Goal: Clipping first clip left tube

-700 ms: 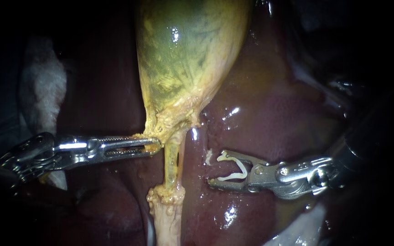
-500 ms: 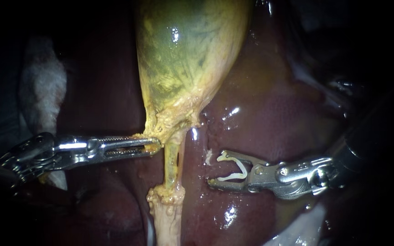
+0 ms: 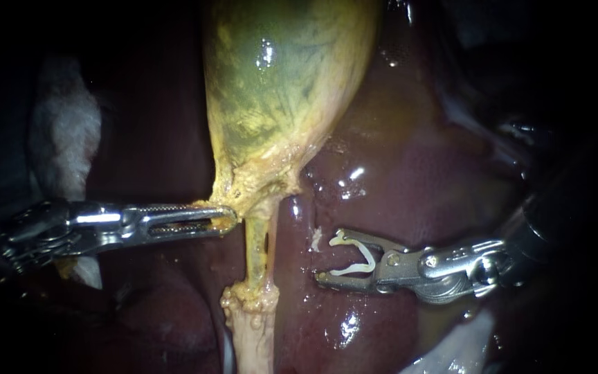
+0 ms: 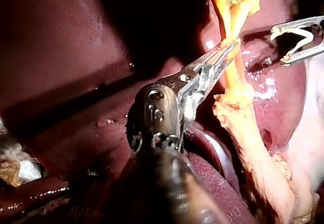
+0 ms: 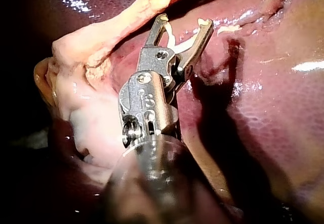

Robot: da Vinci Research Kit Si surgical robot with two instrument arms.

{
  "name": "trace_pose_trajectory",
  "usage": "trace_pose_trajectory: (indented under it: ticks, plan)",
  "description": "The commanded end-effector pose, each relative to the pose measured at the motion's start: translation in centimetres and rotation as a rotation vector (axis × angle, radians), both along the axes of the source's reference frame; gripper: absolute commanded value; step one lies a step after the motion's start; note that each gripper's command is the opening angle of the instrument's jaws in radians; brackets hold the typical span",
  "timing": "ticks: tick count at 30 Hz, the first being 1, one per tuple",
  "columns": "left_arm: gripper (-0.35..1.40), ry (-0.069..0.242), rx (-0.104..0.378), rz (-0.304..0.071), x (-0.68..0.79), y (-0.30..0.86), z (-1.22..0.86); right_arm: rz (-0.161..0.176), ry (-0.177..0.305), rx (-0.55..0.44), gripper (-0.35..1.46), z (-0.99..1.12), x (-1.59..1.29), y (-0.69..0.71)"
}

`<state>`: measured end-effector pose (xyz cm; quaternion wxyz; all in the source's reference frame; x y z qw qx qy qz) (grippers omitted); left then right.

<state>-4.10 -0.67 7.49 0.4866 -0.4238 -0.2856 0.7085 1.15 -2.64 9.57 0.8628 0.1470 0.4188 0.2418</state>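
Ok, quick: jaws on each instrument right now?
Left instrument: jaws shut on the gallbladder at its narrow end, above the tube.
Right instrument: jaws hold a white clip between them, clear of the tube.

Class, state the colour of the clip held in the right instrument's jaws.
White; the clip in the right instrument shows best in the endoscope view.

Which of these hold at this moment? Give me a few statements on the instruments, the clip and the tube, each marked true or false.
1. The left instrument grips the gallbladder at its narrow lower end. True.
2. The clip is closed around the tube. False: it sits open in the right instrument, apart from the tube.
3. The right instrument lies over the liver. True.
4. A second clip sits on the tube. False: the tube is bare.
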Motion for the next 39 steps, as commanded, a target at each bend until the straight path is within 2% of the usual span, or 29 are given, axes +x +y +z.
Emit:
trace_pose_trajectory:
  ticks: [1, 5, 14, 19, 24, 26, 28, 33, 35, 39]
  plan:
    - [-0.35, 0.003, 0.003, -0.006, 0.03, 0.02, -0.05, -0.004, 0.001, -0.005, 0.55, 0.00, 0.00, 0.00]
    - [-0.35, 0.008, 0.008, -0.014, 0.11, 0.10, -0.19, 0.033, -0.004, 0.042, 0.56, -0.01, 0.02, -0.01]
    - [-0.35, 0.022, 0.009, -0.033, 0.31, 0.24, -0.34, 0.066, -0.009, 0.084, 0.58, -0.05, 0.07, -0.04]
    - [-0.35, 0.025, 0.011, -0.036, 0.36, 0.28, -0.37, 0.093, -0.013, 0.118, 0.58, -0.12, 0.14, -0.07]
    - [-0.35, 0.025, 0.011, -0.036, 0.37, 0.28, -0.38, 0.146, -0.020, 0.189, 0.58, -0.27, 0.24, -0.09]
    - [-0.35, 0.025, 0.011, -0.036, 0.37, 0.28, -0.38, 0.178, -0.025, 0.230, 0.58, -0.36, 0.29, -0.08]
    - [-0.35, 0.025, 0.011, -0.037, 0.37, 0.28, -0.38, 0.193, -0.022, 0.263, 0.58, -0.44, 0.33, -0.05]
    - [-0.35, 0.025, 0.011, -0.037, 0.36, 0.28, -0.38, 0.178, 0.012, 0.390, 0.58, -0.69, 0.48, 0.03]
    - [-0.35, 0.025, 0.011, -0.037, 0.36, 0.28, -0.38, 0.181, 0.019, 0.397, 0.58, -0.76, 0.56, 0.04]
    - [-0.35, 0.026, 0.010, -0.038, 0.35, 0.27, -0.37, 0.194, 0.062, 0.418, 0.58, -0.85, 0.78, 0.00]
